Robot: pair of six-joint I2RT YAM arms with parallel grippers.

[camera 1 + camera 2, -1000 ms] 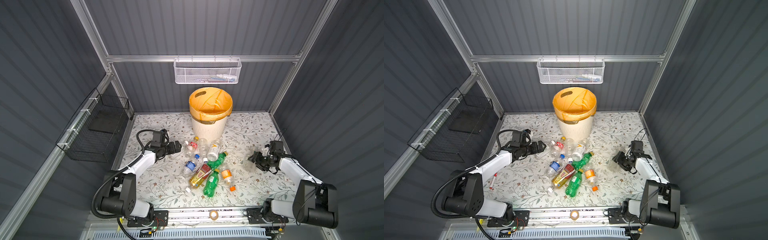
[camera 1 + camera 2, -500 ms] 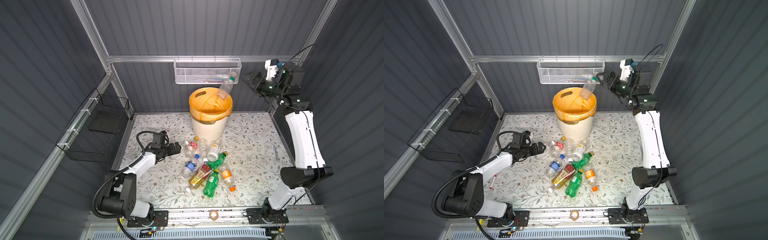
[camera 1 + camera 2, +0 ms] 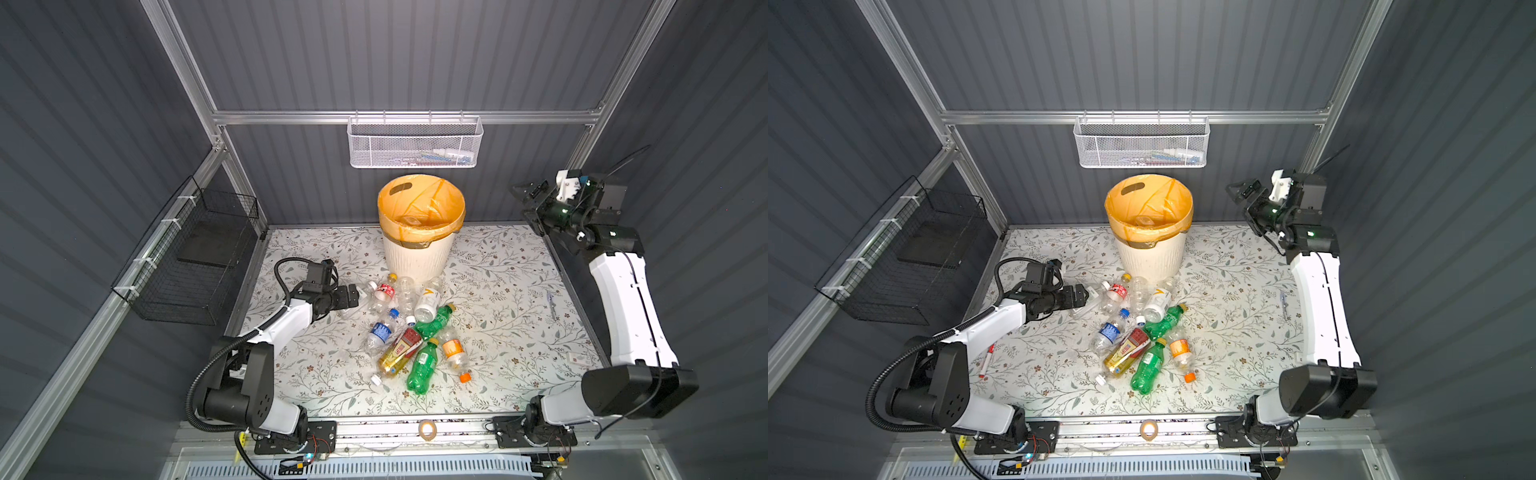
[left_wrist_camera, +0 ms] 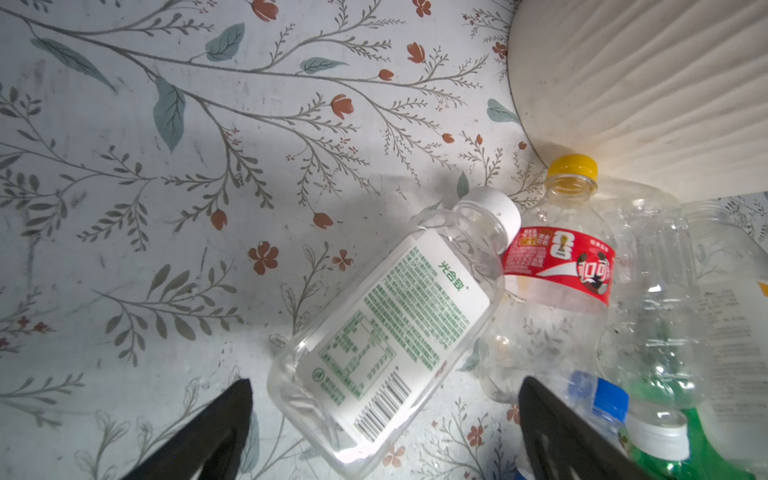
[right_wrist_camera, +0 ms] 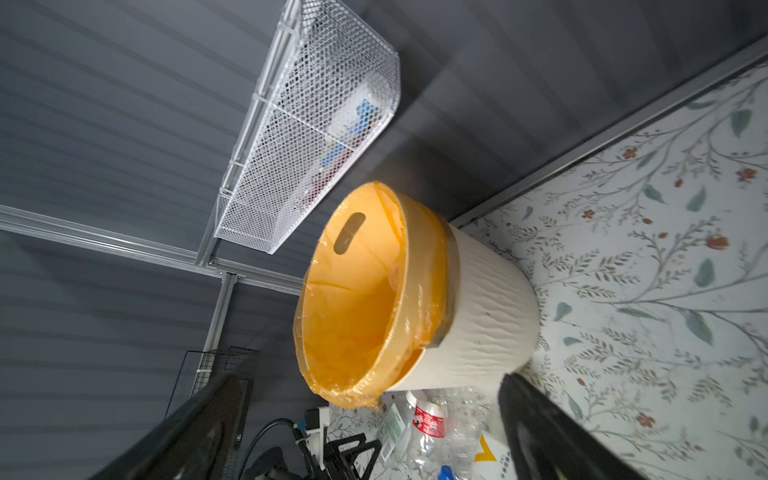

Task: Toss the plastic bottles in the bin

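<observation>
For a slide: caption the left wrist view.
Open left gripper frames a clear, white-capped bottle lying near the bin.

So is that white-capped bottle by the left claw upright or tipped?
Tipped: the white-capped bottle lies on its side on the table, label up.

bottles (image 3: 409, 328): heaped, lying flat | bin (image 3: 415, 257): upright, behind them

The right hand (image 3: 522, 202) has risen and dropped its bottle (image 3: 412, 220) into the bin (image 3: 415, 257).
</observation>
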